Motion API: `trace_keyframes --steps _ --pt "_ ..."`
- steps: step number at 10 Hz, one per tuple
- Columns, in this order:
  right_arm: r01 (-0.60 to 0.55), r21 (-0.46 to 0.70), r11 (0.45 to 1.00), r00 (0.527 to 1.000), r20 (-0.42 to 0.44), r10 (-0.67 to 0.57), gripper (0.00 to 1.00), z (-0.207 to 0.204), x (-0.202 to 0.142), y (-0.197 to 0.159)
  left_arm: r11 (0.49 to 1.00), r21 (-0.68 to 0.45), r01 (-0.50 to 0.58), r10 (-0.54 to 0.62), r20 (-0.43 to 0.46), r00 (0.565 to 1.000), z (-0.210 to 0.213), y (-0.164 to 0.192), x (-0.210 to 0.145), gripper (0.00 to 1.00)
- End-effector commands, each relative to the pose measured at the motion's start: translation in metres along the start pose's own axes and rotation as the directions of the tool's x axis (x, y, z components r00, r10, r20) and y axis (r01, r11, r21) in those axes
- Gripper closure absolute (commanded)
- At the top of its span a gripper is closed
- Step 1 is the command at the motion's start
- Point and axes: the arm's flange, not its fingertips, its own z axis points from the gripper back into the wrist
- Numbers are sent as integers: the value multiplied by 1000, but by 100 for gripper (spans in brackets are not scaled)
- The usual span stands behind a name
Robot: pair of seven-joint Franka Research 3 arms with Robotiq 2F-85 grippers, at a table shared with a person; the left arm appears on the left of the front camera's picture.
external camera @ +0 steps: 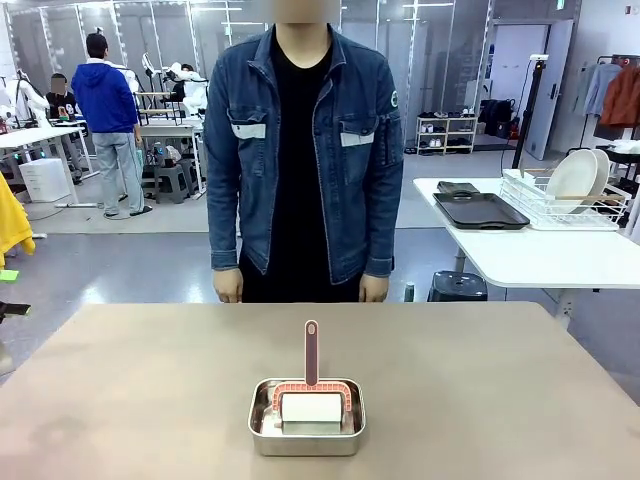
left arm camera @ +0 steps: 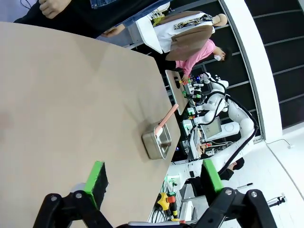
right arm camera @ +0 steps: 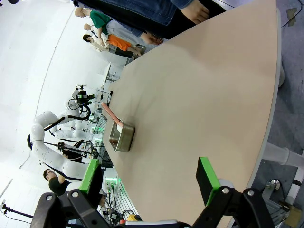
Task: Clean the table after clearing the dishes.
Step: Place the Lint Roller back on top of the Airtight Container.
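The tan table [external camera: 130,380] carries a small steel pan [external camera: 262,432] near its front middle. In the pan lies a white block [external camera: 312,408] under a pink-handled cleaning tool [external camera: 311,352], whose handle points toward the person. White dishes [external camera: 575,175] stand upright in a wire rack on a white side table at the right, next to dark trays [external camera: 480,211]. My left gripper [left arm camera: 154,176] hangs open over the table [left arm camera: 57,95], well short of the pan [left arm camera: 154,142]. My right gripper [right arm camera: 148,178] is open too, above the table [right arm camera: 199,95] and apart from the pan [right arm camera: 122,137].
A person in a denim jacket [external camera: 300,150] stands at the far edge with both hands hanging at the sides. The white side table [external camera: 540,255] sits off to the back right. A dark stool [external camera: 457,286] stands under it.
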Motion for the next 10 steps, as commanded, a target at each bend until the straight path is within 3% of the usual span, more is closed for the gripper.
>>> trace_keyframes --steps 1,10 --pt "-9 7 1000 1000 0 9 0 0 -2 3 1000 -2 -4 4 2 1000 0 -2 -3 0" --pt "-9 7 1000 1000 0 9 0 0 -2 3 1000 -2 -4 4 2 1000 0 -2 -3 0"
